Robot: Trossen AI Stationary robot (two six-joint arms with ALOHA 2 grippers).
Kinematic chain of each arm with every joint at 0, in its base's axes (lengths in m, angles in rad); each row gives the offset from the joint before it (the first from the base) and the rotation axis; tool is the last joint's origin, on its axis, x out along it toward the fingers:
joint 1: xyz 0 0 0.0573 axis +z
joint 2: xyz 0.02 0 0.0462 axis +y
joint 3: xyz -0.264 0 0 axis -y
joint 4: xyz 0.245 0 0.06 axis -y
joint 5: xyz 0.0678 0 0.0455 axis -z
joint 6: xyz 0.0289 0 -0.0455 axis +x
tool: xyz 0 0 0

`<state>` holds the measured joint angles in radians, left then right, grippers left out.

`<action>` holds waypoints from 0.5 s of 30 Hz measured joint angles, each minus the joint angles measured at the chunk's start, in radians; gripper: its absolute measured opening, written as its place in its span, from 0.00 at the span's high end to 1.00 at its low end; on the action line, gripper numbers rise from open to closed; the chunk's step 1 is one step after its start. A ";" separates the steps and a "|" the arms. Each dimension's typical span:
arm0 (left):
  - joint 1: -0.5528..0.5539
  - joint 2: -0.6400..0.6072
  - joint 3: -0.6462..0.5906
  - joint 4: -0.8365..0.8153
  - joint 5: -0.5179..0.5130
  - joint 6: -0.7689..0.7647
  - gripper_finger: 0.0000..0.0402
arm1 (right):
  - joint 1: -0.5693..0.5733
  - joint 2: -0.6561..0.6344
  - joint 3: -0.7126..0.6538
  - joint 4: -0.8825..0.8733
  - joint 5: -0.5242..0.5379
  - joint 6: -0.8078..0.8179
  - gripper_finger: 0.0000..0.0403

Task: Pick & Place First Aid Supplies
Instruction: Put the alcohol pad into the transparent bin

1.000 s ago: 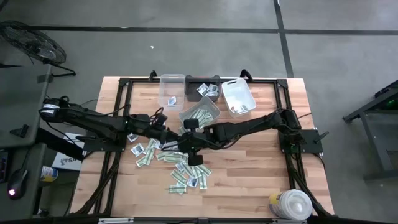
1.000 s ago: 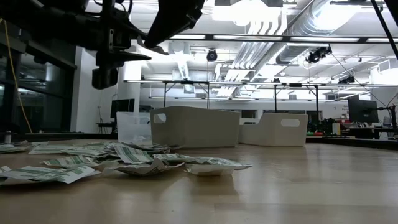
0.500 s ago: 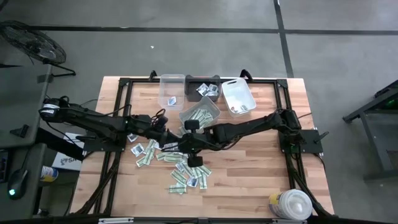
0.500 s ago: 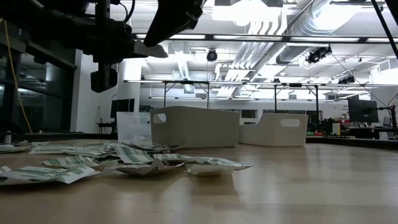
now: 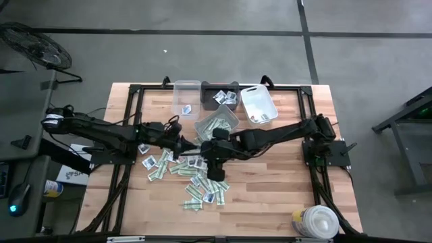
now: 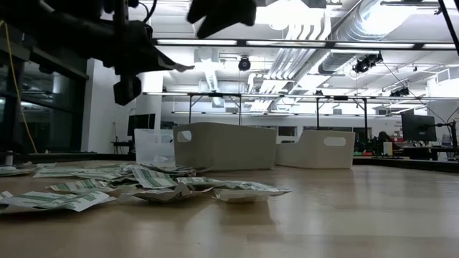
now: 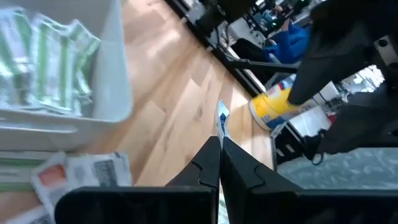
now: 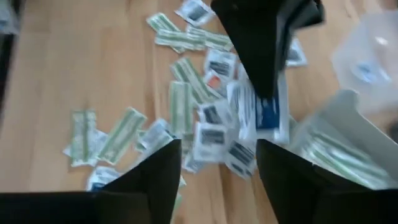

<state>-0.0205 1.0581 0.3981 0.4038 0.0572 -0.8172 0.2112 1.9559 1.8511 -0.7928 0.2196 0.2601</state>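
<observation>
The butcher-block table (image 5: 270, 182) sits on grey concrete floor (image 5: 202, 54); past it, a bright workshop with ceiling ducts (image 6: 337, 29). The first aid supplies (image 5: 192, 177) lie scattered around table centre, some in the bins at twelve o'clock. Above the pile, the left gripper (image 7: 219, 144) is pinched tight on one white packet (image 7: 222, 118). The right gripper (image 8: 217, 165) faces it with fingers spread, holding nothing.
</observation>
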 joint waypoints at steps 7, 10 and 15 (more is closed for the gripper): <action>0.164 0.000 0.000 -0.010 0.088 0.033 1.00 | 0.008 -0.026 0.000 -0.076 0.086 0.051 0.46; 0.254 0.000 0.000 -0.010 0.120 0.059 1.00 | 0.005 -0.026 0.000 -0.093 0.087 0.065 0.46; 0.390 0.000 0.000 -0.014 0.121 0.090 1.00 | -0.002 -0.026 0.000 -0.093 0.094 0.073 0.47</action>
<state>0.3695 1.0580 0.3981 0.3895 0.1779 -0.7268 0.2092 1.9297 1.8507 -0.8861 0.3137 0.3332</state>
